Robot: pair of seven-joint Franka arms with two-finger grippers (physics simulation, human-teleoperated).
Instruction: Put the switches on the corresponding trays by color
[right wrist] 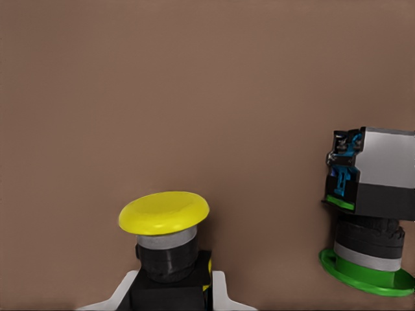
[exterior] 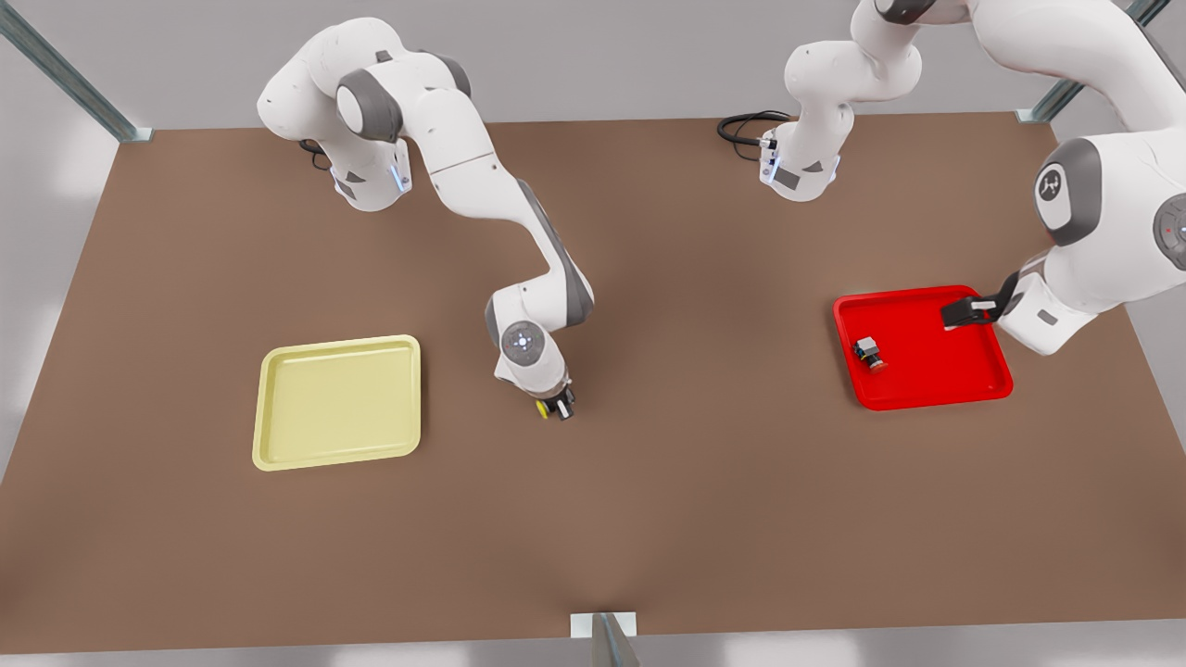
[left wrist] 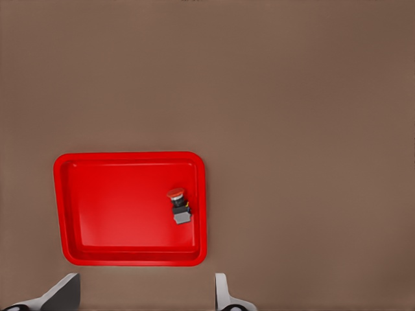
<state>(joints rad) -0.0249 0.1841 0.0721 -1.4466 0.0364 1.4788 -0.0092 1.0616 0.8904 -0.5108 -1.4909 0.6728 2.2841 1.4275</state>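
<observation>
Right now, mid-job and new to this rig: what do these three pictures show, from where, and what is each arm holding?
Two white robot arms work over a brown table. The front view looks down on everything. The left wrist view rides the left gripper, open above the red tray, where the red switch already lies. The right wrist view rides the right gripper, closed on the yellow switch at the table's middle. A green switch lies on its side beside it. The yellow tray holds nothing yet.
</observation>
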